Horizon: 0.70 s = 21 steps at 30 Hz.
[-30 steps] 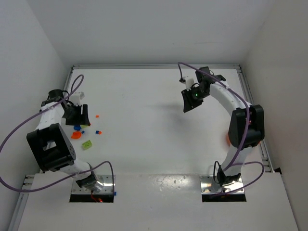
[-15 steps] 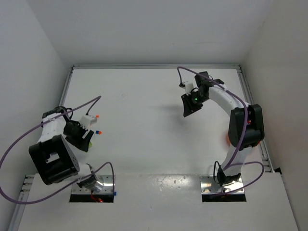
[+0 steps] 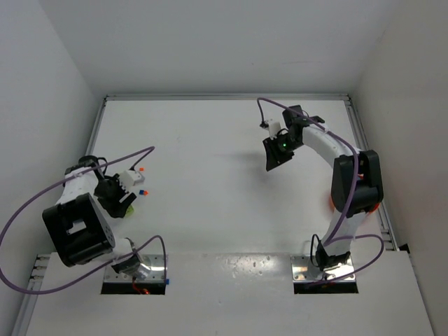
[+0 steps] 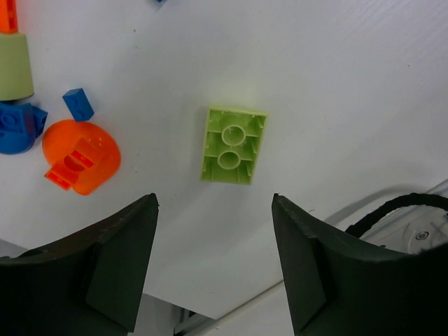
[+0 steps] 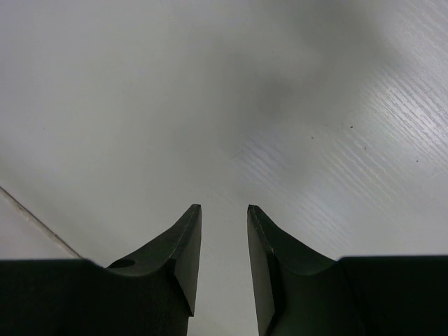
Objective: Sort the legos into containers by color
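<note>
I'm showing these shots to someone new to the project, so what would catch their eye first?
Probably the lime green brick, lying hollow side up on the white table just ahead of the open left gripper. Left of it in that wrist view sits a bright cluster: an orange dome piece and blue bricks. The right gripper hangs far off over the table, nothing between its jaws.

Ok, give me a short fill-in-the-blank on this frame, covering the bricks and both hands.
1. The brick just ahead of the open left hand is ____ in colour.
2. That brick lies with its studs facing ____.
3. In the left wrist view, the orange dome piece lies to the brick's ____.
4. The right hand holds ____ between its fingers.
Missing words: lime green; down; left; nothing.
</note>
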{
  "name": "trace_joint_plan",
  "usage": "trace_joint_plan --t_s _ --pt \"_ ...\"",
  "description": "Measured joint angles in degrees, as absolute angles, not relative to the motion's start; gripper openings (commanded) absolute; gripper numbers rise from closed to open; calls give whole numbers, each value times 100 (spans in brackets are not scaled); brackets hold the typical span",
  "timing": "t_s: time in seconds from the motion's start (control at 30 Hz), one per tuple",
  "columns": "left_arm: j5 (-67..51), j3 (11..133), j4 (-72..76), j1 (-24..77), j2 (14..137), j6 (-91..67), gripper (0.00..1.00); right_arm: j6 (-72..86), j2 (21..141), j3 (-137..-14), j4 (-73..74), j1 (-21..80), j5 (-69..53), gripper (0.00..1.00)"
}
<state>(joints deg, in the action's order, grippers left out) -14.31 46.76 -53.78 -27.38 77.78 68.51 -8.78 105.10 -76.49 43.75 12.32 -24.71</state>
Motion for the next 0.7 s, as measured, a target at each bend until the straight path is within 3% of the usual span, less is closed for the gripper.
trace_joint_plan --t_s 0.1,0.47,0.67,0.7 --pt "-1496 4676 -5365 -2738 7977 6917 77 -878 10547 -7644 4370 1232 -2471 33" --pt "-1603 4344 -5065 -2591 8079 6917 76 -878 10604 -7640 4366 1232 -2519 33" --pt "-1564 4077 -4803 -2473 8079 6783 62 -878 10650 -7640 4366 1232 -2567 33" --pt "-1557 4062 -4744 -2467 8079 6755 55 -878 10659 -7640 4362 1232 -2571 33"
